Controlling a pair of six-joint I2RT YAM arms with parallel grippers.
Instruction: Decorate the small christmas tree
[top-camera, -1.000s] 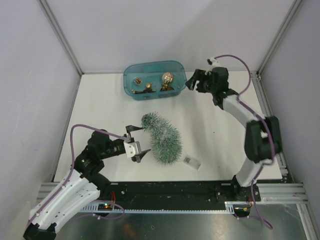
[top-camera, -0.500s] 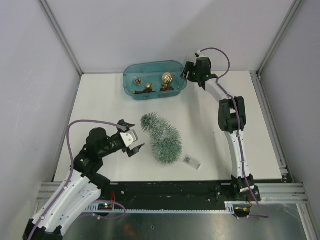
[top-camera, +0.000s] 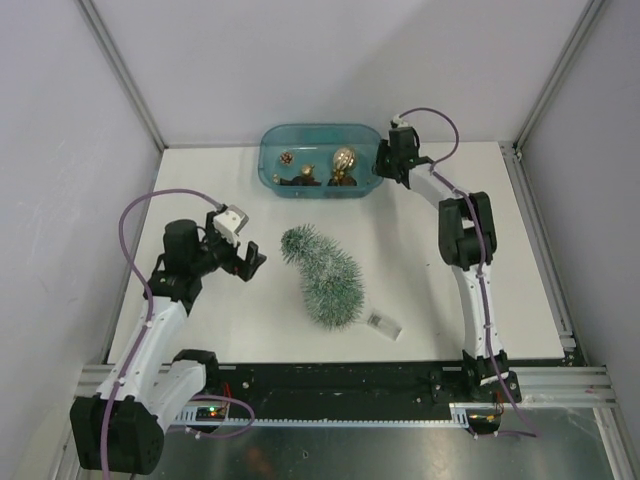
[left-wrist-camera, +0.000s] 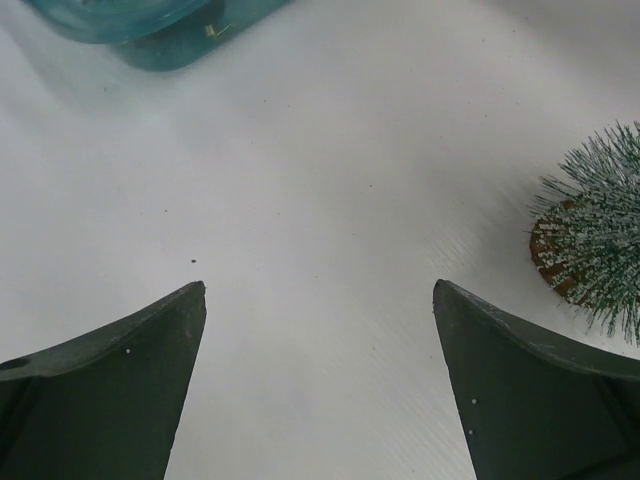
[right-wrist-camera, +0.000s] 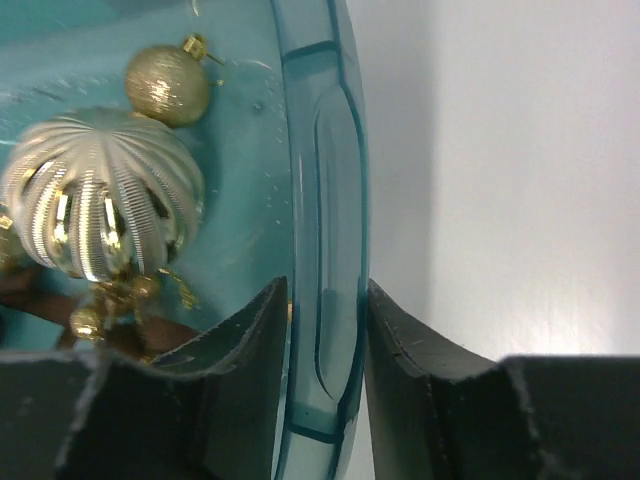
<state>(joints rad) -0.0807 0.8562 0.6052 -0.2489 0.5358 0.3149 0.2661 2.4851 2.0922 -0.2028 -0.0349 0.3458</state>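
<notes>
The small christmas tree (top-camera: 325, 278) lies on its side mid-table, its wood-slice base pointing to the far left; its base also shows in the left wrist view (left-wrist-camera: 590, 250). My left gripper (top-camera: 240, 252) is open and empty (left-wrist-camera: 320, 290), left of the tree and apart from it. My right gripper (top-camera: 383, 165) is shut on the right rim of the teal tub (top-camera: 320, 127), one finger inside and one outside (right-wrist-camera: 328, 295). The tub rim (right-wrist-camera: 325, 150) runs between the fingers. Inside lie a ribbed gold ball (right-wrist-camera: 100, 210), a small glitter ball (right-wrist-camera: 167, 85) and brown ornaments.
A small clear packet (top-camera: 383, 325) lies on the table just right of the tree's near end. White walls and metal frame posts close in the back and both sides. The tub's corner shows at the top of the left wrist view (left-wrist-camera: 130, 25).
My right gripper has closed on the tub's rim, and the tub has shifted to the right. My left arm has pulled back to the left, away from the tree.
</notes>
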